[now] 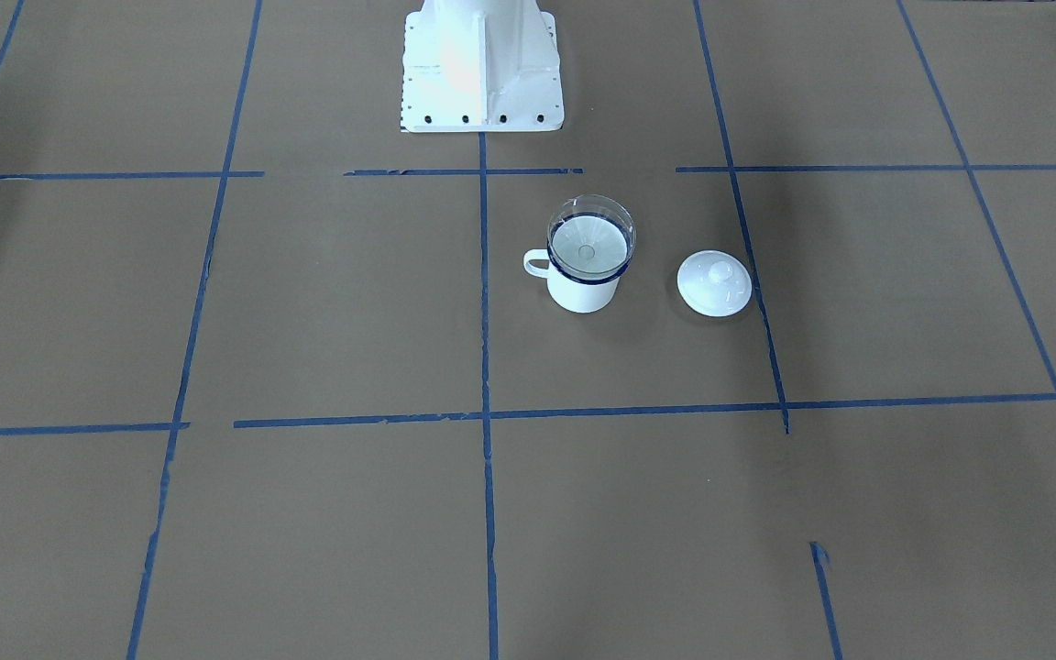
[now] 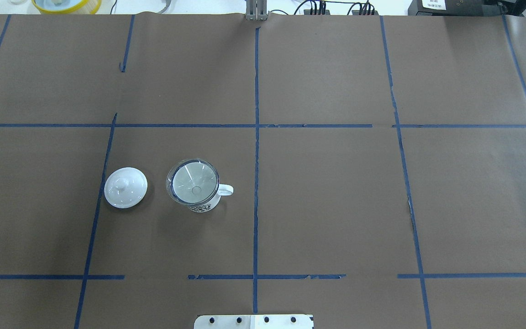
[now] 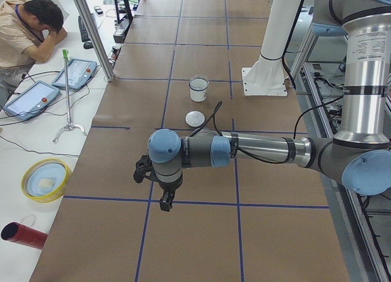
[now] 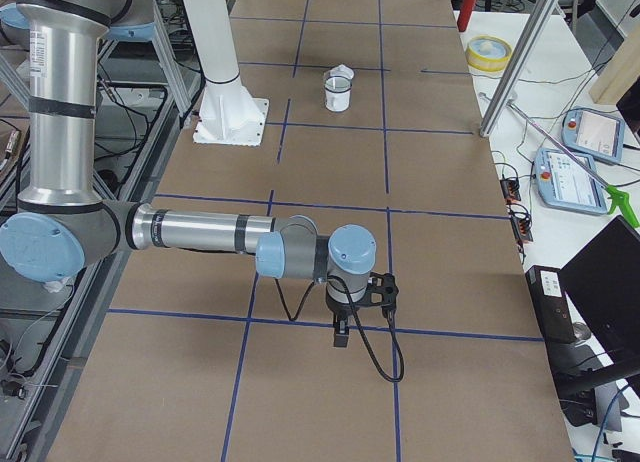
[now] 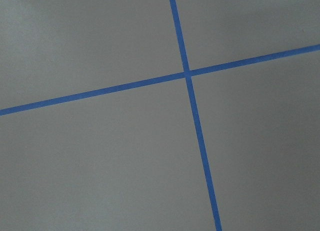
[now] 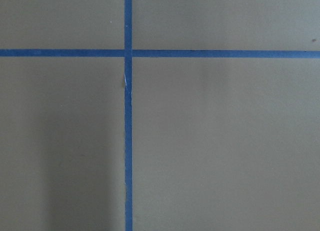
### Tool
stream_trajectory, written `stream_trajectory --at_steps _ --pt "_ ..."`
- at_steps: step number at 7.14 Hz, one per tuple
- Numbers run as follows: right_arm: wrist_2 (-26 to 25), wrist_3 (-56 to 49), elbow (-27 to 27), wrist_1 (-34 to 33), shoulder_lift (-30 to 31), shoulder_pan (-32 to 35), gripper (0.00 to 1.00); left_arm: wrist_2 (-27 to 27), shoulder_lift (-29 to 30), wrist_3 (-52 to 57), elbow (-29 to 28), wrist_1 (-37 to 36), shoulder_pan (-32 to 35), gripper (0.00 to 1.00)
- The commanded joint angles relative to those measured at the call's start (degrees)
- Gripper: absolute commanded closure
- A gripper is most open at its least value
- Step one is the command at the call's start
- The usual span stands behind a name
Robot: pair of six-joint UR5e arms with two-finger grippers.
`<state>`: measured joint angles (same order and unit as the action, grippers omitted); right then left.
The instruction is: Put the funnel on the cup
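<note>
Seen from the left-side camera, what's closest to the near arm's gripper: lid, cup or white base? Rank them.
1. Lid, mid-table, closest to the left gripper.
2. Cup, just beyond the lid.
3. White base, farthest, at the robot's side.

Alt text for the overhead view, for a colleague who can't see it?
A clear funnel sits in the mouth of a white cup, handle pointing right, on a brown table gridded with blue tape. A white lid lies apart to the cup's left.

Overhead and front-facing cameras look steeply down on the worktop (image 2: 336, 205) from opposite sides, sharing the cup (image 2: 201, 208) near its middle. Two end cameras look along it from farther off. Wrist cameras face blue tape (image 5: 187, 73) close up.
</note>
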<state>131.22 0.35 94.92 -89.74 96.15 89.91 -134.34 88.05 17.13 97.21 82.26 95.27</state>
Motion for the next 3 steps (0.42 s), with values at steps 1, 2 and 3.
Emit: stream_trajectory --at_steps 1,2,3 --pt "0.00 0.00 0.00 0.00 0.00 0.00 0.00 0.13 -0.16 -0.08 0.96 -0.09 0.00 0.00" --pt "0.00 0.00 0.00 0.00 0.00 0.00 0.00 0.13 -0.33 -0.08 1.05 -0.09 0.00 0.00" --pt "0.00 0.00 0.00 0.00 0.00 0.00 0.00 0.21 -0.33 -0.08 1.58 -0.09 0.00 0.00"
